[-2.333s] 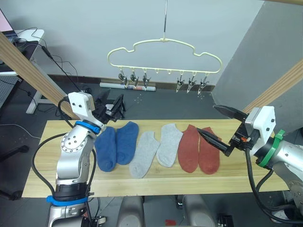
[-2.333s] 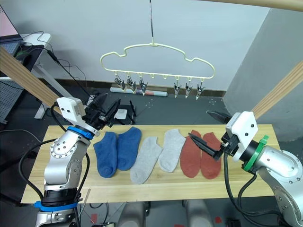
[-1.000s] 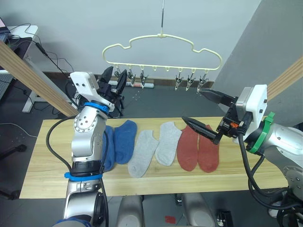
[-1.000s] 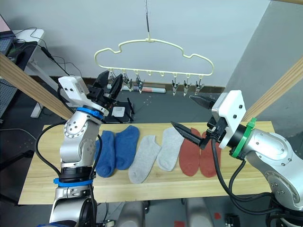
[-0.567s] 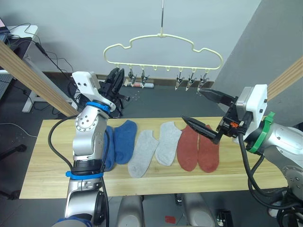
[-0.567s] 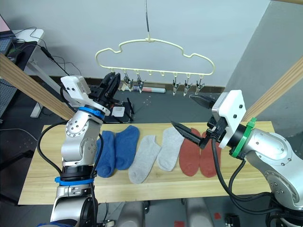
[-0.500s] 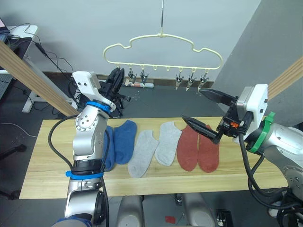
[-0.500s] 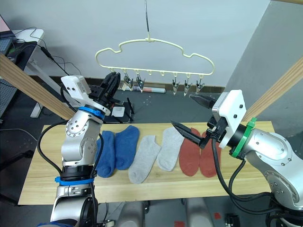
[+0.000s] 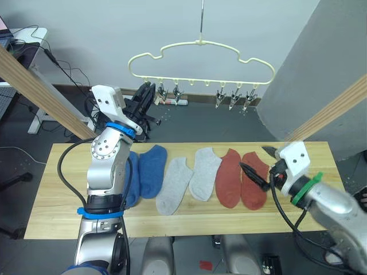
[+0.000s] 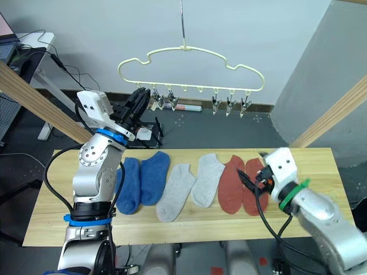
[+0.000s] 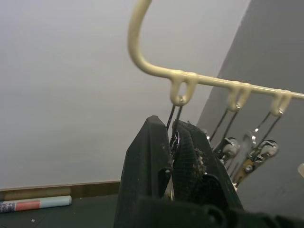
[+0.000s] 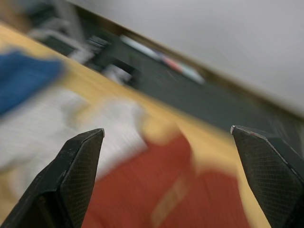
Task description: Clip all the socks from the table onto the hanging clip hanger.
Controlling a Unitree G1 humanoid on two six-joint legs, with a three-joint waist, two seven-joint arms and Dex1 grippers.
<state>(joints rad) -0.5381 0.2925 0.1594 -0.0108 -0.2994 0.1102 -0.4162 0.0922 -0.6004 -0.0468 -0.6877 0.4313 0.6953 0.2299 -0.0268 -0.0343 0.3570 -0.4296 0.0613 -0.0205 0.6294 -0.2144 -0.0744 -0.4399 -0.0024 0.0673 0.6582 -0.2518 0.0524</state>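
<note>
Pinching the leftmost clip [image 11: 175,137] of the clip hanger [image 9: 200,44], the left hand [image 9: 144,96] has its fingers pressed together on it. A pull here could swing the freely hanging frame and slip the clip out. The right hand [image 9: 259,165] is spread wide over the right-hand rust red sock [image 9: 241,177]; closing low could gather it.

Count on the tabletop [image 9: 46,200], lying in a row from 9 to 3 o'clock: two blue socks [image 9: 146,172], two light grey socks [image 9: 189,177], two rust red. Clips: six, none yet loaded.
</note>
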